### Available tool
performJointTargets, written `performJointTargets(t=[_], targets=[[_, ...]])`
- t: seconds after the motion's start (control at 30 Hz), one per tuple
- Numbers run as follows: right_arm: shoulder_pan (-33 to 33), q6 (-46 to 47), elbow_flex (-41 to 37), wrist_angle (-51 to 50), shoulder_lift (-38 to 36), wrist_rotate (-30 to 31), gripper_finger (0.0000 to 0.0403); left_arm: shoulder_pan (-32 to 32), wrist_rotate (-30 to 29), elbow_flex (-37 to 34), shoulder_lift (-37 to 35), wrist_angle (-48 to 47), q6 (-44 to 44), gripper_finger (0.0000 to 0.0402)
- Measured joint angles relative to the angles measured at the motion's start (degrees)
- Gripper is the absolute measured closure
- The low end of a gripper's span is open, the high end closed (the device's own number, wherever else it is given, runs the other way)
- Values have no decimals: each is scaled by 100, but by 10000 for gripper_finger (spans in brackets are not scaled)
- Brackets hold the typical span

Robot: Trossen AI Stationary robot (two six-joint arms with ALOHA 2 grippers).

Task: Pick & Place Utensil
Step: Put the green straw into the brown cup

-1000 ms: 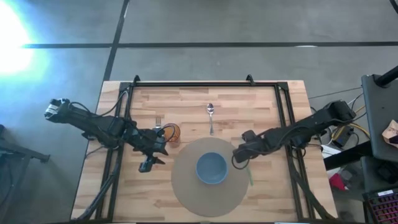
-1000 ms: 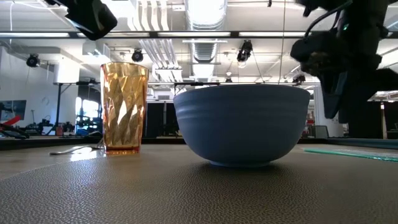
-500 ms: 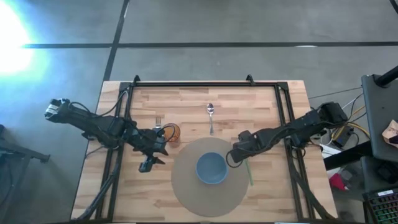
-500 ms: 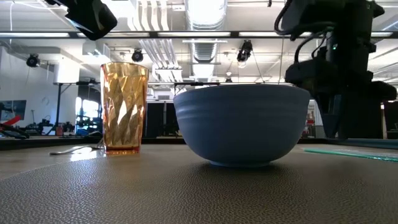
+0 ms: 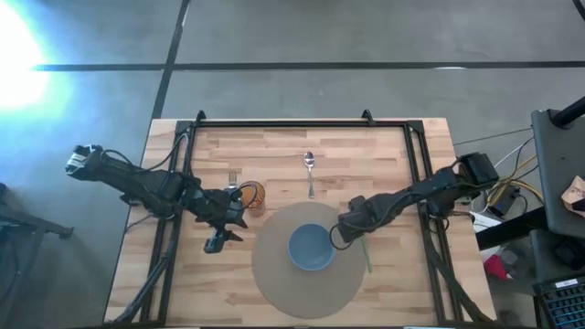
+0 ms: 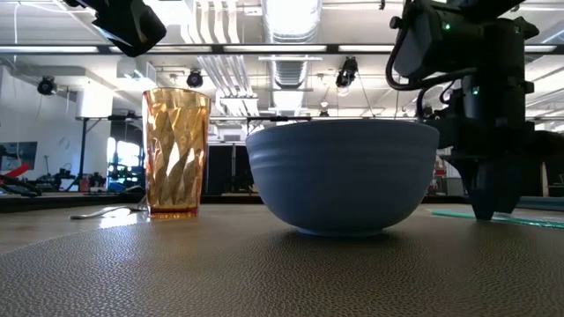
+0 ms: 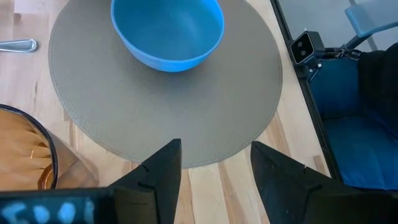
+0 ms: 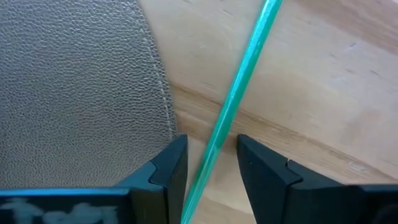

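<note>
Left gripper (image 5: 217, 243) hovers over bare table (image 5: 384, 155) just left of the round grey mat (image 5: 274, 283), fingers (image 7: 163, 171) spread apart, nothing between them. Amber tumbler (image 5: 252, 195) stands just beside that arm; fork (image 5: 232, 175) near it, partly hidden. Blue bowl (image 5: 311, 247) sits mid-mat. Spoon (image 5: 310, 170) lies on the table beyond the mat, apart from both arms.

Right gripper (image 8: 208, 158) is low at the mat's right edge. Fingers (image 8: 266, 169) parted, straddling the thin teal utensil (image 8: 239, 93), which lies flat on the wood just off the mat rim. Not yet clamped.

Judgement: grasp step at hand. The utensil is slim and lies flat, so the fingertips should reach the table before closing, keeping the utensil centred. Closing high risks missing it or flicking it aside. The mat edge near one finger may snag.
</note>
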Motion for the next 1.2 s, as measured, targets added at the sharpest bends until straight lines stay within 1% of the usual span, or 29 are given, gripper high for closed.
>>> performJointTargets(t=[0.2, 0.5, 0.6, 0.9, 1.2], targets=[[0, -9, -2, -18, 4, 41, 300, 0, -1, 0, 0, 1, 0, 218], [0, -14, -5, -100, 17, 169, 372, 4, 0, 0, 0, -1, 2, 218], [0, -13, -5, -228, 19, 194, 390, 4, 0, 0, 0, -9, 2, 218], [-2, -287, -9, -453, -86, 278, 394, 2, 0, 0, 0, -61, -4, 218], [0, -617, 89, -411, -561, 278, 394, 2, 0, 0, 0, -51, -57, 218]])
